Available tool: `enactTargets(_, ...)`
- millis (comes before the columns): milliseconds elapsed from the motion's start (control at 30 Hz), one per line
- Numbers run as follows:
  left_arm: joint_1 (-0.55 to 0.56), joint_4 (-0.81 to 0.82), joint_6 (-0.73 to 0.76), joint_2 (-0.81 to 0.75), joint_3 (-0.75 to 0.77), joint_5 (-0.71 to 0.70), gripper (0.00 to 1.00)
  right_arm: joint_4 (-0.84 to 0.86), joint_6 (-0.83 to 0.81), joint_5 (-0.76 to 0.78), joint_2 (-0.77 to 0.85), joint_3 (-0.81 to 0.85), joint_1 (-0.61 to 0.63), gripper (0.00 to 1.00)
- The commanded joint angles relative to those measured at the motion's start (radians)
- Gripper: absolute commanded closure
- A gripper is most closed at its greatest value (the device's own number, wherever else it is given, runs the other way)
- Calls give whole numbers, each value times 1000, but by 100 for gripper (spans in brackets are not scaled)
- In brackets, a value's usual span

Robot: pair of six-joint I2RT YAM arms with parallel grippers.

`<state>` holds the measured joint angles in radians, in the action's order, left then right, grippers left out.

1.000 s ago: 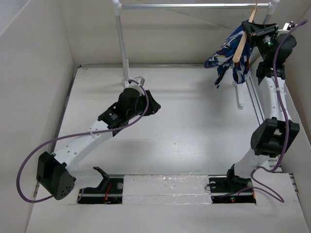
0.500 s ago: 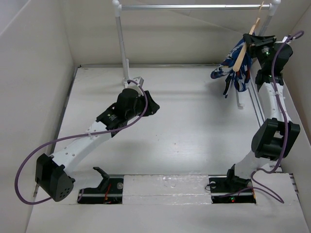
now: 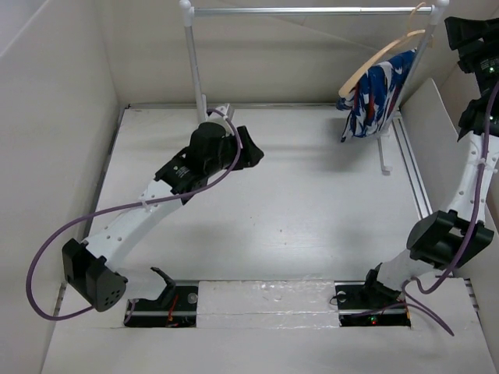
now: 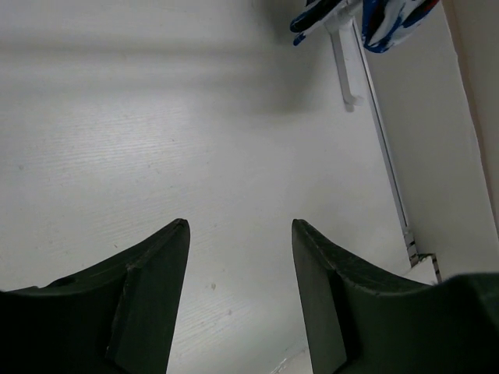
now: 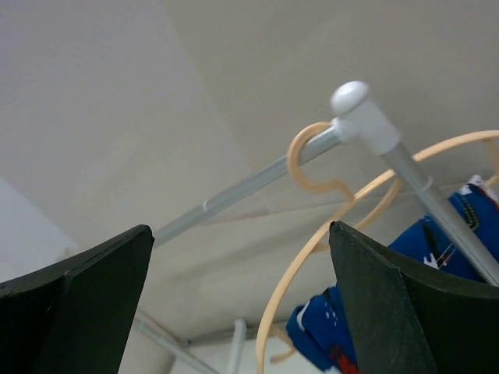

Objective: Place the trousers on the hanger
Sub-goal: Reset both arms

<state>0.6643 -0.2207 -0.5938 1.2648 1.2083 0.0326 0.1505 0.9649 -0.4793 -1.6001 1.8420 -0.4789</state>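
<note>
Hanger [image 3: 372, 57] hangs by its hook on the rail [image 3: 304, 11], far right end, just beside the white end cap. Trousers [image 3: 378, 97] are draped over the hanger's lower bar, with blue folds hanging down by the right post, above the far right of the table [image 3: 312, 202]. Right gripper [image 5: 240, 230] is raised at the far right, near the rail end, fingers wide apart and holding nothing; hook and rail show between them, apart from both. Left gripper [image 4: 240, 224] is well above mid-table, left of centre, pointing toward the far right, fingers apart with only bare table between them. It is well apart from the trousers.
</note>
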Motion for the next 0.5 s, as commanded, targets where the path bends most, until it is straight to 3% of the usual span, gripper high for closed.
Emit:
enactTargets(0,-9,-37,8,31,141,-20,49,-26,-173,-218,29,46,11,0)
enactTargets(67,-9,-74,12,45,228,-58,47,-5,-221,-339,49,25,58,0)
enactTargets(100,-18,-84,28,47,278,-75,47,53,-260,-399,125,-98,110,0)
enactTargets(133,-19,-86,28,47,278,-76,45,90,-261,-410,126,-99,149,0)
enactTargets(233,-19,-82,32,15,301,-120,41,147,-359,-436,266,-327,271,0)
enactTargets(300,-19,-82,31,-30,263,-145,38,94,-482,-420,336,-433,402,0)
enactTargets(467,-19,-78,-4,-123,49,-148,37,-302,-802,-232,548,-762,618,0)
